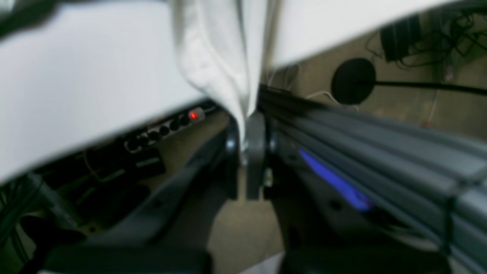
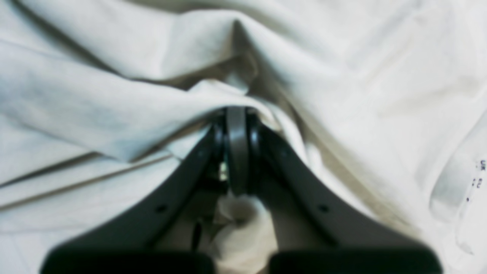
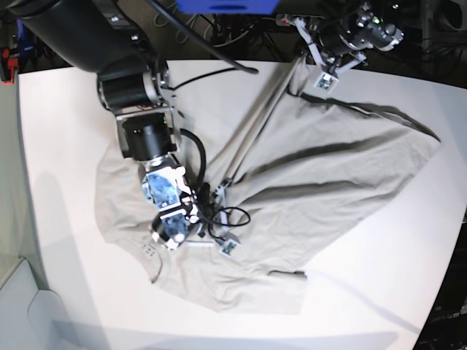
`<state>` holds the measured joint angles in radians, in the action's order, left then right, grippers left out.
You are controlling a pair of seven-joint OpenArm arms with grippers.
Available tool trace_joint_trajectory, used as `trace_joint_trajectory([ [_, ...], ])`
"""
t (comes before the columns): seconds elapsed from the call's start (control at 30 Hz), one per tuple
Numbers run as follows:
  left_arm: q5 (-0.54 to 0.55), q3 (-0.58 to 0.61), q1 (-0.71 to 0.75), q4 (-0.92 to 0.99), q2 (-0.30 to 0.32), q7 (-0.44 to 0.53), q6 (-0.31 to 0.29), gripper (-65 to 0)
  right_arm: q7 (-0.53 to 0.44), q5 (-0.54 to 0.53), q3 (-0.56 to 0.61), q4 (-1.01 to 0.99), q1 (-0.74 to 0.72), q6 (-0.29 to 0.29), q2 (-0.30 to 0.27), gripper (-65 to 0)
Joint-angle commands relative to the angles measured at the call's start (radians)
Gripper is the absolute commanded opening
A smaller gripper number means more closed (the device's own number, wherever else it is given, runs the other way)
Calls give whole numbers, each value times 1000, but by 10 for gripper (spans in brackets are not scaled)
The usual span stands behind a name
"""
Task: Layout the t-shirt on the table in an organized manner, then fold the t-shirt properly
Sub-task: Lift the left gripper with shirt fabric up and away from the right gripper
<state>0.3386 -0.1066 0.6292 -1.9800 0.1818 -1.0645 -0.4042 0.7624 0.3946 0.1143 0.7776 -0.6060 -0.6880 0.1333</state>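
Observation:
The light grey-beige t-shirt (image 3: 328,168) lies crumpled across the white table (image 3: 394,292). A taut ridge of it runs from the middle to the far edge. My left gripper (image 3: 305,65) is at that far edge, shut on a bunched corner of the t-shirt (image 1: 217,45), which stretches away from its fingertips (image 1: 255,129). Near the shirt's middle, my right gripper (image 3: 219,186) is shut on a raised fold of the t-shirt (image 2: 114,102), the cloth wrapping over its fingertips (image 2: 236,114). A printed label (image 2: 456,182) shows at the right of the right wrist view.
Past the table's far edge (image 1: 95,125) lie a power strip with a red light (image 1: 163,131), a black round stand base (image 1: 354,80) and a grey aluminium rail (image 1: 380,152). The right arm's bulky joints (image 3: 139,95) and cables (image 3: 219,215) hang over the shirt's left part.

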Motion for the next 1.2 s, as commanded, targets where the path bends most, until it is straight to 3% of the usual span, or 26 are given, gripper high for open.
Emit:
trace_joint_trajectory([
  [0.0, -5, -2, 42, -22, 11, -30, 0, -644, 30, 33, 0, 0, -16, -10, -7, -650],
  [0.17, -5, -2, 129, -48, 23, -29, 0, -644, 29, 33, 0, 0, -16, -10, -5, -650],
  [0.37, 11, 35, 180, -48, -31, -27, 0, -644, 12, 33, 0, 0, -16, -10, -5, -650],
  [0.6, 15, 63, 245, -46, -34, -4, 0, -645, 12, 34, 0, 0, -16, -10, -5, -650],
  [0.77, 17, 9, 245, -46, -35, 23, 0, -642, 12, 34, 0, 0, -12, -10, -5, -650],
  [1.03, 20, -45, 238, -48, 22, 28, -2, -641, 12, 34, 0, 0, -12, -10, -7, -650],
  [1.17, 121, -114, 211, -48, 29, 28, -3, -642, 16, 34, 0, 1, -16, -10, -7, -650],
])
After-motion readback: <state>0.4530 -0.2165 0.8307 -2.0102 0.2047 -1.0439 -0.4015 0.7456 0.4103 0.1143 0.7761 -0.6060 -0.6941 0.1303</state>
